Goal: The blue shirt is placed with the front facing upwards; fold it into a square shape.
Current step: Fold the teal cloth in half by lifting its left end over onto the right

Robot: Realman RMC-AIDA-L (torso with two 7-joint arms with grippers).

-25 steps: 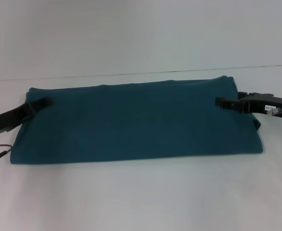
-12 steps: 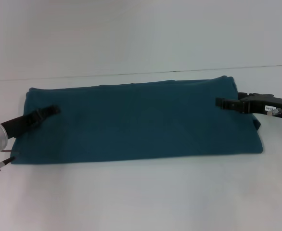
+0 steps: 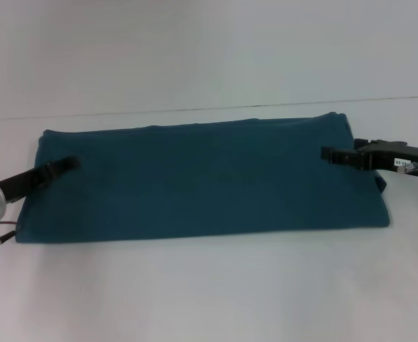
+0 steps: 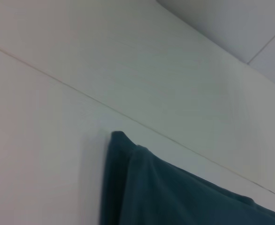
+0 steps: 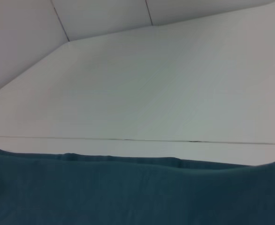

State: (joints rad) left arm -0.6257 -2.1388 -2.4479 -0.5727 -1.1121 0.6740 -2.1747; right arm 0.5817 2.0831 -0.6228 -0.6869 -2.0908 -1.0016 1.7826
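The blue shirt (image 3: 209, 178) lies on the white table as a long, flat band folded lengthwise, with only plain teal cloth showing. My left gripper (image 3: 70, 164) hovers over the band's left end, its arm reaching in from the lower left. My right gripper (image 3: 327, 153) is over the right end, pointing inward from the right edge. The left wrist view shows a folded corner of the shirt (image 4: 175, 197) on the table. The shirt's far edge (image 5: 128, 192) crosses the right wrist view. Neither wrist view shows fingers.
The white table (image 3: 209, 292) runs out in front of the shirt and behind it, past a seam line (image 3: 195, 110) in its top, with the white back wall farther back. Nothing else lies on it.
My left gripper has moved down and slightly inward over the shirt's left end, then drawn back a little. The right gripper has barely shifted, and the shirt keeps its shape.
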